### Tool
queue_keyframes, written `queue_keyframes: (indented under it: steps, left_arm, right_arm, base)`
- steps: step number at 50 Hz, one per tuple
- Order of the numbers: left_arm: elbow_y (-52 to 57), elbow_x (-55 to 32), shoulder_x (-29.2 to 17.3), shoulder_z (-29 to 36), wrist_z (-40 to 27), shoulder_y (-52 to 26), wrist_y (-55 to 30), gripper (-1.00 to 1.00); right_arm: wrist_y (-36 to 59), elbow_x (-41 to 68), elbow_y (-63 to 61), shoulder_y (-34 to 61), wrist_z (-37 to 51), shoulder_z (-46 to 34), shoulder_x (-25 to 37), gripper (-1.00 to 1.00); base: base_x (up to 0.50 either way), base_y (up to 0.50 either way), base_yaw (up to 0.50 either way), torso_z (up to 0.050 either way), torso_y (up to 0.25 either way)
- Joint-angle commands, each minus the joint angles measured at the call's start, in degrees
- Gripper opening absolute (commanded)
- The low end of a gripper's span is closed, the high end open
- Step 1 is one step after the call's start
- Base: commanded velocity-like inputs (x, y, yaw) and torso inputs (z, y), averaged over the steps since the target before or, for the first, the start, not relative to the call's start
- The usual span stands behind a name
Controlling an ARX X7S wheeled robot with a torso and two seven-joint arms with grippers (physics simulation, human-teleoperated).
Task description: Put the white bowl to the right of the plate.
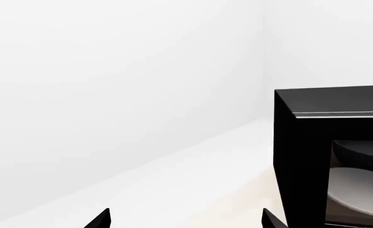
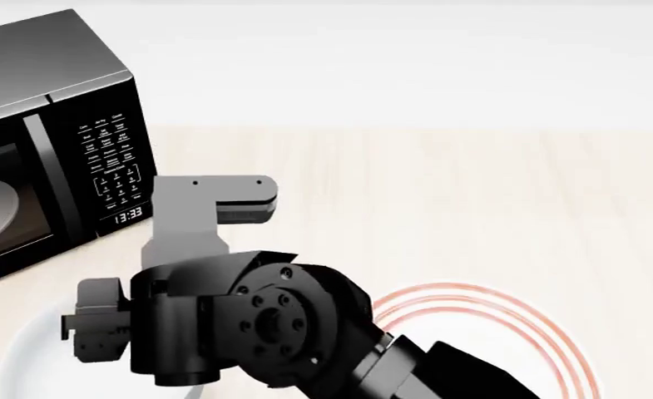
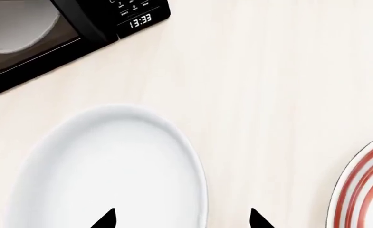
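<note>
- White bowl (image 3: 110, 171) sits on the pale wood worktop (image 3: 269, 85), left of the plate (image 3: 364, 185) and apart from it.
- Right tool (image 3: 183, 219) hangs over the bowl's rim, tips spread, gripping nothing.
- Left tool (image 1: 185, 219) is released near the black microwave (image 1: 332, 156).

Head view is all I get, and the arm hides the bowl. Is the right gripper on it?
Observer: Not clamped. The right gripper is open, its tips straddling the bowl rim on the side nearest the plate.
Operator: Does the bowl touch the plate?
Observer: No, bare table shows between them.
Operator: And the left gripper?
Observer: The left gripper is open and empty, pointing at the wall beside the microwave.
</note>
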Motion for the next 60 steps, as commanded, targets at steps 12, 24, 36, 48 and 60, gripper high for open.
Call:
queue_keyframes:
  steps: [12, 24, 36, 48, 60]
  left_arm:
    - [0.51, -0.45, -0.10, -0.22, -0.31, 0.67, 0.44, 1.00]
    - [0.63, -0.37, -0.14, 0.24, -0.56, 1.01, 0.89, 1.00]
    - [0.89, -0.68, -0.19, 0.14, -0.73, 1.27, 1.04, 1.00]
    - [1.13, -0.94, -0.20, 0.00, -0.87, 1.61, 1.23, 1.00]
    - [1.30, -1.21, -0.29, -0.06, -1.01, 1.86, 1.48, 1.00]
  right_arm:
    - [-9.99, 10.40, 6.97, 2.90, -9.61, -16.81, -0.35, 1.00]
    - [-17.02, 21.42, 9.96, 3.93, -15.89, -26.73, -0.36, 1.00]
    - [-21.30, 23.25, 10.41, 3.20, -15.04, -30.69, -0.41, 1.00]
    - [-21.85, 22.95, 11.37, 2.05, -14.83, -30.79, -0.41, 1.00]
    - [-21.87, 20.63, 9.35, 1.44, -14.68, -30.85, -0.41, 1.00]
  base:
    - [0.00, 0.00, 0.00, 0.000, 0.000]
    - [0.00, 0.00, 0.00, 0.000, 0.000]
    - [0.00, 0.00, 0.00, 0.000, 0.000]
    - [0.00, 0.00, 0.00, 0.000, 0.000]
    - [0.00, 0.00, 0.00, 0.000, 0.000]
